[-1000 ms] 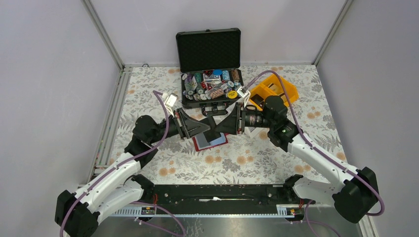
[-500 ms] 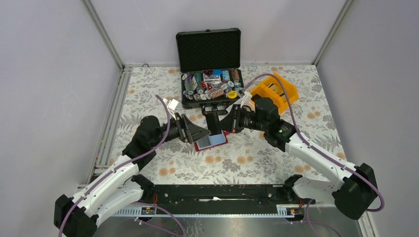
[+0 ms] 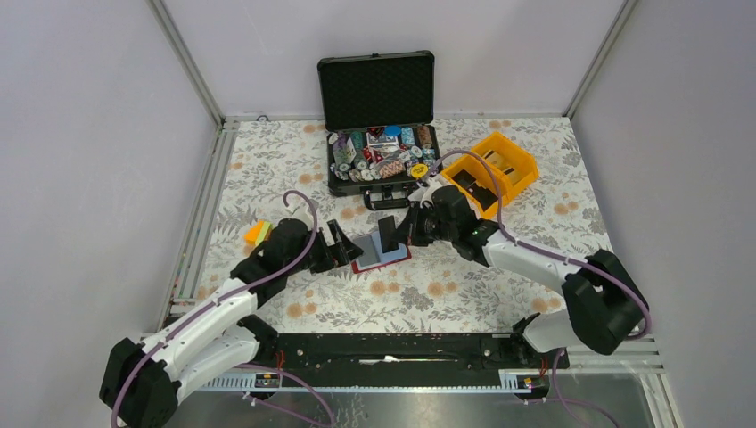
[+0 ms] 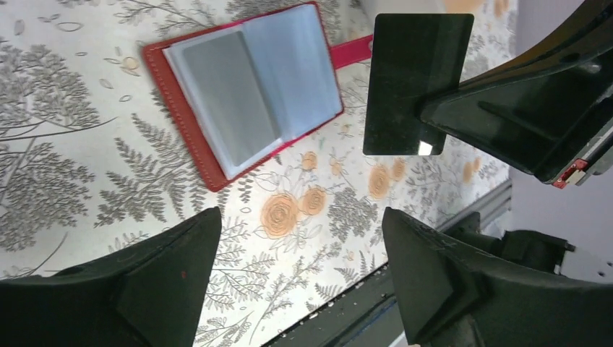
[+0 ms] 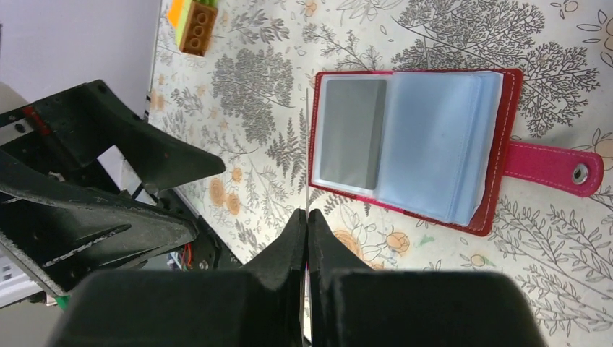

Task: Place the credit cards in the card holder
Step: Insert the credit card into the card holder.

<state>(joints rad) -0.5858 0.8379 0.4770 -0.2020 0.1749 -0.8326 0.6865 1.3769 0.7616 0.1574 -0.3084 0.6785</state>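
Dark red card holder (image 5: pixel 499 144), leather-like with pale stitching along the rim, open flat on the floral cloth (image 3: pixel 267 169) near the middle of the worktop. Clear, faintly bluish plastic sleeves (image 5: pixel 434 144) fanned across the inside. One flat grey card (image 5: pixel 352 134) tucked in the sleeve on one half, matte, with rounded corners. Pinker snap tab (image 5: pixel 553 170) with a small metal stud, sticking out from one long side onto the cloth.

Close by, a dark card (image 4: pixel 416 83): thin, glossy, rectangular, raised off the cloth. Seen edge-on as a hairline from the right wrist. Touching the holder or not: impossible to tell.

Right gripper (image 5: pixel 306 231) pressed together on that card, black wedge-shaped fingers (image 4: pixel 506 108) pinching its lower edge. Left gripper (image 4: pixel 300 267) spread wide, nothing between its two black pointed fingers, low over the cloth on the holder's left side.

Farther out, toward the far edge, a black case (image 3: pixel 379 89) with its foam-lined lid up. Inside, a jumble of round poker chips (image 3: pixel 383 152) in many colours. To the right of the case, a yellow plastic bin (image 3: pixel 517 160) with dividers. Toward the left edge, a small stack of toy bricks (image 5: pixel 196 18), orange, green and brown, studded on top.
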